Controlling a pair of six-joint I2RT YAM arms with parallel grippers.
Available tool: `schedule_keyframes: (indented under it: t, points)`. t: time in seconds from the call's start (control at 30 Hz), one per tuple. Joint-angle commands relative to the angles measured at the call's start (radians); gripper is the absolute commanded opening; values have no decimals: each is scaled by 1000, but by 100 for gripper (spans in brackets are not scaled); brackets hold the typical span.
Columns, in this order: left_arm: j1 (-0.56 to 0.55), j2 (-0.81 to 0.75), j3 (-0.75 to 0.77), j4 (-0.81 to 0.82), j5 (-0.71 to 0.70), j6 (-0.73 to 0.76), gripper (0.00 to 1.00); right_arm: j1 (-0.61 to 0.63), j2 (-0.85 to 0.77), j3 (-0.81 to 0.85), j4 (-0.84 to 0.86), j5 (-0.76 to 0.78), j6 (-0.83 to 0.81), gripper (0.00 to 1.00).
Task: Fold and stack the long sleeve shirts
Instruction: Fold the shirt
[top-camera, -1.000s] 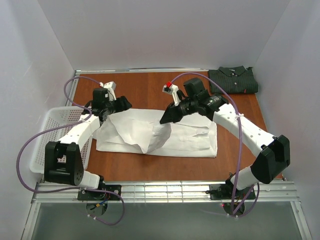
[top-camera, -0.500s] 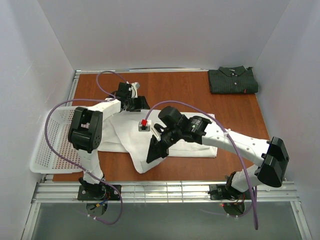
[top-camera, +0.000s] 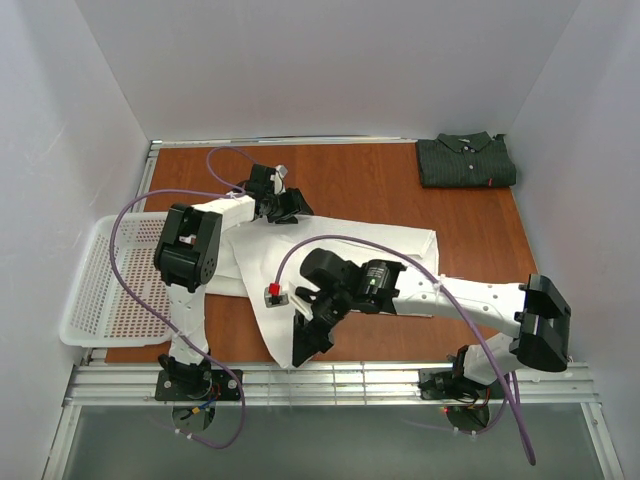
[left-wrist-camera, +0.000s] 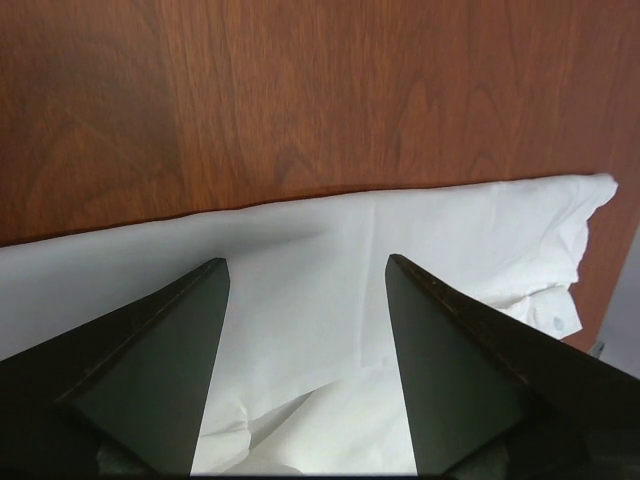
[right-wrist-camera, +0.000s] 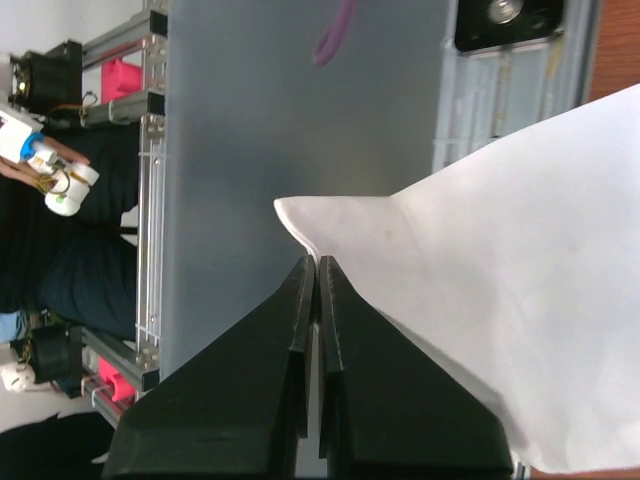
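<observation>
Cloth is pinched tight in my right hand (top-camera: 297, 352). It is gripping one corner of the white shirt (top-camera: 410, 240), and that corner is reaching out to the near edge of the desk (top-camera: 350, 185). The rest of the white shirt is lying in the middle of the desk, with some bumps on its left side. My left hand (top-camera: 295, 207) is hovering at the far left edge of that shirt. Its two fingers are apart and are holding nothing, and the cloth is lying just under them. The dark shirt (top-camera: 467, 162) is sitting folded in the far right corner, well apart from the white one. The basket (top-camera: 110, 290) is sitting on the left.

I am thinking this is the fold of the white shirt. To do it well, I am planning to pinch hard so the corner is not slipping out. My left hand should be pressing the far edge down so the whole shirt is not sliding. Then the corner should be going over slowly, with edges lining up and no wrinkles.
</observation>
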Motion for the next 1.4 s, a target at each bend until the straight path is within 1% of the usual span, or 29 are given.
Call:
schedule_keyframes:
  t: [0.0, 0.1, 0.27, 0.37, 0.5, 0.53, 0.6, 0.63, 0.73, 0.8, 0.83, 0.9, 0.93, 1.0, 1.03, 1.07, 1.13, 1.37]
  points:
    - [-1, 54, -3, 3, -20, -80, 61, 52, 22, 11, 35, -32, 6, 1]
    - [-1, 63, -6, 19, -14, -110, 61, 70, 29, 8, 35, -27, 6, 1]
    - [-1, 55, -23, 32, -49, -151, 61, 70, 35, -12, 36, -12, 30, 1]
    - [-1, 60, -16, 37, -37, -159, 61, 80, 48, -7, 42, -17, 38, 1]
    - [-1, 28, -3, 35, -11, -130, 66, 80, 55, 22, 46, 48, 32, 1]
    - [-1, 14, -2, 35, -10, -121, 69, 80, 62, 46, 47, 83, 29, 1]
    - [2, -32, 12, 32, -10, -87, 72, 76, 93, 101, 56, 108, 23, 1]
    - [2, -49, 23, 20, -10, -73, 77, 73, 107, 123, 58, 109, 18, 1]
    - [16, -130, 73, -32, -26, -27, 82, 58, 157, 202, 56, 112, 7, 1]
    - [39, -172, 102, -58, -71, -7, 83, 38, 185, 230, 59, 112, 4, 1]
    - [48, -222, 106, -81, -98, 1, 83, 23, 190, 245, 58, 112, 6, 1]
    - [83, -268, 83, -105, -173, 8, 81, 8, 194, 253, 59, 105, 4, 1]
    - [106, -302, 70, -112, -196, 14, 78, -3, 194, 258, 62, 100, 1, 1]
    - [137, -324, 28, -119, -236, 25, 75, -9, 188, 256, 67, 88, -2, 1]
    - [146, -321, 14, -119, -229, 25, 73, -11, 188, 256, 72, 85, -4, 1]
    - [155, -313, 1, -121, -218, 25, 70, -11, 187, 255, 75, 80, -4, 1]
    - [168, -288, -22, -121, -185, 19, 68, -11, 187, 255, 92, 69, 2, 1]
    - [211, -117, -16, -112, -198, -2, 63, -11, 216, 296, 119, 30, 15, 1]
